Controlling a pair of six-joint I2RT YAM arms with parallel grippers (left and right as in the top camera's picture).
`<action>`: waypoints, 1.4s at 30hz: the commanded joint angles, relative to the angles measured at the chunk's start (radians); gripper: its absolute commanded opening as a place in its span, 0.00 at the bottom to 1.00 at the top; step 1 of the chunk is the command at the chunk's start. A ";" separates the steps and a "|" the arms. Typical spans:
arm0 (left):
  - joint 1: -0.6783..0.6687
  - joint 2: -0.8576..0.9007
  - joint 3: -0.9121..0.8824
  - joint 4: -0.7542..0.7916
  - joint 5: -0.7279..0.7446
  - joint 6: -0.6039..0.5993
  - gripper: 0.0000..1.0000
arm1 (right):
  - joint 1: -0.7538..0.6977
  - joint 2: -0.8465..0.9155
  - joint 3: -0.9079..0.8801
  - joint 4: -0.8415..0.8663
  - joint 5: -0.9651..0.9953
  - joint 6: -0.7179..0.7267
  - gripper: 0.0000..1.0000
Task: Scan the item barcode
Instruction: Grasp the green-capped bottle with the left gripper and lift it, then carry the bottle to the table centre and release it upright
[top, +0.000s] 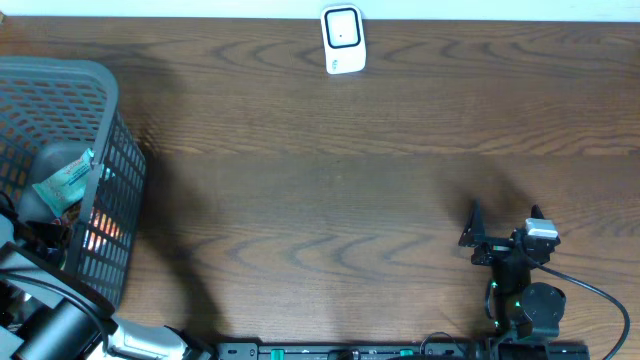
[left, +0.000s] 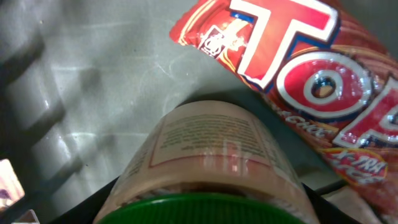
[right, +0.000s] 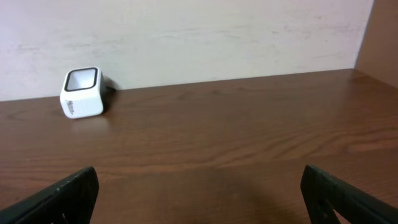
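Observation:
A clear jar (left: 211, 149) with a green lid (left: 205, 210) and a pale printed label fills the left wrist view, standing upright on the basket floor. My left gripper (left: 208, 202) sits around its lid end, a black finger (left: 109, 196) pressed against each side. No barcode shows on it. The white scanner (top: 343, 40) stands at the table's far edge, also seen from the right wrist as the scanner (right: 82, 93). My right gripper (top: 505, 225) rests open near the front right with only bare table between its fingers (right: 74, 193).
A grey mesh basket (top: 120, 180) stands at the left edge, the left arm (top: 50, 300) reaching into it. Inside lie a red snack pack (left: 311, 74) beside the jar and a teal packet (top: 65, 183). A wall (right: 199, 37) runs behind the scanner.

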 joint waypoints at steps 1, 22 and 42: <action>0.005 -0.034 0.045 -0.032 -0.012 0.004 0.62 | 0.002 -0.005 -0.001 -0.003 -0.002 0.009 0.99; -0.056 -0.594 0.354 -0.251 0.734 -0.120 0.62 | 0.002 -0.005 -0.001 -0.003 -0.002 0.009 0.99; -1.334 -0.467 0.256 -0.186 0.113 -0.509 0.63 | 0.002 -0.005 -0.001 -0.003 -0.002 0.009 0.99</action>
